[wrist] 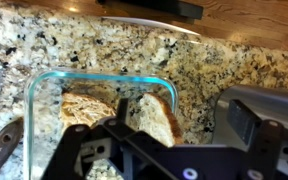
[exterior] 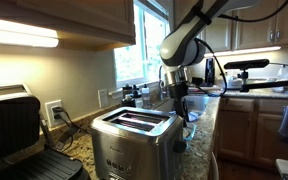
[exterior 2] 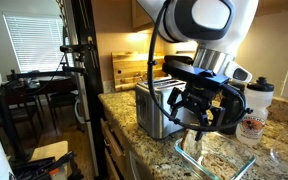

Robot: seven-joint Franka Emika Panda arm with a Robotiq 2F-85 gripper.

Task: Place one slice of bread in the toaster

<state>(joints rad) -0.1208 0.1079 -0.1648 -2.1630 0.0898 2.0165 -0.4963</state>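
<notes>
While the gripper (exterior 2: 197, 115) hangs with jaws spread wide and empty, I see the slice of bread (wrist: 150, 116) straight below it in the glass dish (wrist: 54, 78), seemingly propped on edge. The toaster (exterior 2: 156, 110) with its 2 slots stands just beside the dish.

Daylit window (exterior: 144, 45) far centre, between beige wall (exterior: 79, 75) with white outlet (exterior: 54, 110) left and wooden cabinets (exterior: 254, 35) right. Speckled granite countertop (wrist: 74, 45) near. Blind-covered window (exterior 2: 29, 45) far left, dark furniture (exterior 2: 19, 95) beneath.
</notes>
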